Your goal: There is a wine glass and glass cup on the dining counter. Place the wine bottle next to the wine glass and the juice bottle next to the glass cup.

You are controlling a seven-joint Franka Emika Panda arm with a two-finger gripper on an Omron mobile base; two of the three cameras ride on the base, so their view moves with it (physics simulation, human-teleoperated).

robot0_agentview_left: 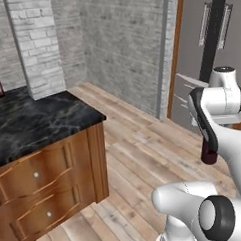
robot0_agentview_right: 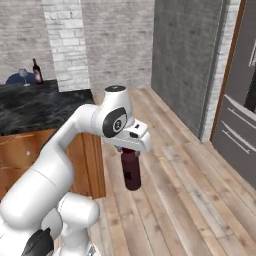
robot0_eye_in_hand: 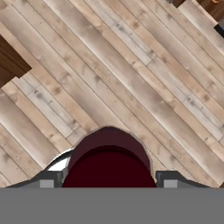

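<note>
The dining counter (robot0_agentview_right: 35,112) carries the wine bottle (robot0_agentview_right: 36,71) upright at its far end, with the wine glass (robot0_agentview_right: 23,75) just beside it. The gripper (robot0_agentview_right: 131,148) is clamped on the juice bottle (robot0_agentview_right: 131,169), holding it upright above the wood floor (robot0_agentview_right: 170,190), off the counter's near end.

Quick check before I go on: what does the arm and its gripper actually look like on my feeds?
The arm is glossy white with rounded, tube-like links. Its joints carry dark rings and dark round end caps, and a dark band runs along one link in the left base view. The gripper has a white boxy body; in the hand view its fingertips appear as small grey blocks. No cables or lettering are visible.
</note>
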